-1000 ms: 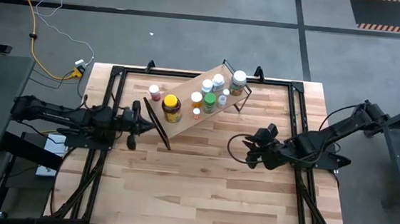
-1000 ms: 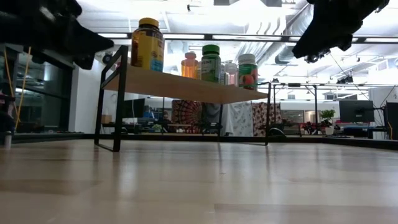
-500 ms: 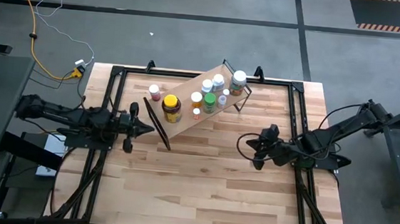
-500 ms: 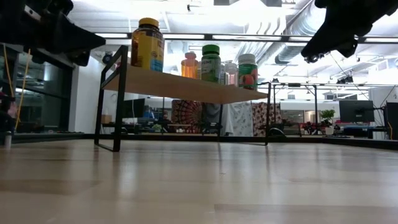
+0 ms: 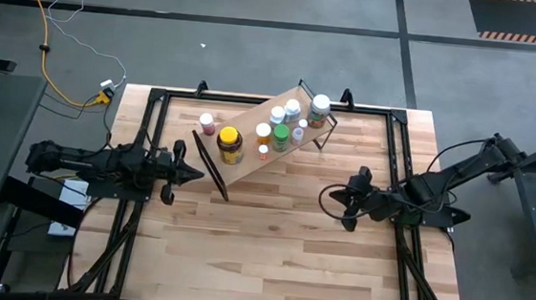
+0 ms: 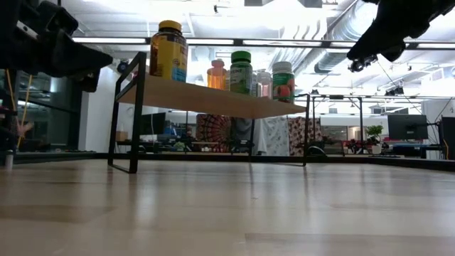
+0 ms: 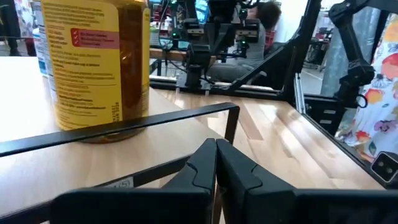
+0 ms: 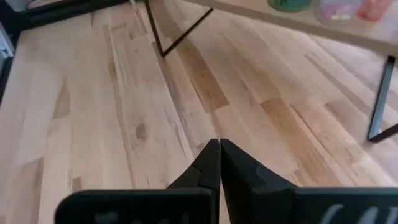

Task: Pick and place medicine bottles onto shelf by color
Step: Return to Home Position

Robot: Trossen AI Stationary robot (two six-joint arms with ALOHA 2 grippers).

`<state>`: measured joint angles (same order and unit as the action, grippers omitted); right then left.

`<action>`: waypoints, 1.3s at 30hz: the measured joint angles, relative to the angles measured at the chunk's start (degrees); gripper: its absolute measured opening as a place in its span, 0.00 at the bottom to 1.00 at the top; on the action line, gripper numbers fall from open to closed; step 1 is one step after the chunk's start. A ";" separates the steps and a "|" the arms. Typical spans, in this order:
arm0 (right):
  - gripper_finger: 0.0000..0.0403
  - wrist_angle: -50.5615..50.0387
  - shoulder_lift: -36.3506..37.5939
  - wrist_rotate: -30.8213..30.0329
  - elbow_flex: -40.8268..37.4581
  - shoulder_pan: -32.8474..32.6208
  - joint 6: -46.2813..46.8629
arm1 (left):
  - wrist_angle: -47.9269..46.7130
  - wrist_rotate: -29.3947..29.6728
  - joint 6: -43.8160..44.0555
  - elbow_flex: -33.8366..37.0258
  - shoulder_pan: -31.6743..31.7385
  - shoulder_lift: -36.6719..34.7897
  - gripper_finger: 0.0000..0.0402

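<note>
The left pincer is hovering above the desk with its two fingers pressed together, gripping nothing. Just ahead of its tips, the black wire end frame of the shelf is crossing its line of sight. Right behind that frame, the amber jar with the yellow lid is standing upright on the light-wood board, the nearest bottle to this pincer. Farther along the board from the pincer, the other medicine bottles are standing in a loose group. A tiny orange one and a green bottle are sitting mid-board. White bottles are clustering beyond them, toward the end farthest from the left pincer. A pink bottle is standing by the far edge, just beyond the amber jar.

The right pincer is also hanging above the desk, fingers closed on each other and holding nothing. Bare butcher-block is lying directly below and ahead of it. Well beyond its tips, the shelf is stretching across on its black legs, bottle bases showing on top. The two pincers are staying well apart, with the shelf's near end lying between them.
</note>
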<state>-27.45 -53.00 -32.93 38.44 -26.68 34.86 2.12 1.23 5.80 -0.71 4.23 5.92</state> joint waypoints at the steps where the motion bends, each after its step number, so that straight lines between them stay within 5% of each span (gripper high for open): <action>1: 0.00 0.07 0.56 0.02 0.00 -0.02 -0.55 | -0.18 -0.31 0.06 0.00 0.00 -0.28 0.00; 9: 0.00 9.12 7.00 0.78 -2.46 0.09 -9.93 | -1.01 -2.10 -0.40 0.00 -0.15 -0.48 0.00; 16: 0.00 37.33 16.57 15.84 -18.21 8.92 -24.19 | -1.06 -2.09 -0.41 0.00 -0.15 -0.48 0.00; 23: 0.00 33.22 28.46 29.38 -21.87 26.78 -27.73 | -1.04 -2.08 -0.41 0.00 -0.15 -0.47 0.00; 28: 0.00 32.99 37.43 33.68 -28.02 30.56 -25.63 | -1.04 -2.09 -0.41 0.00 -0.14 -0.47 0.00; 33: 0.00 40.10 45.64 32.74 -37.93 27.64 -24.56 | -1.04 -2.08 -0.41 0.00 -0.14 -0.48 0.00; 39: 0.00 31.03 50.99 24.01 -37.88 22.31 -26.88 | -1.02 -2.07 -0.41 0.00 -0.17 -0.47 0.00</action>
<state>3.59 -2.01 -8.92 0.56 -4.37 7.98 1.10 -0.84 5.39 -0.71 4.06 5.45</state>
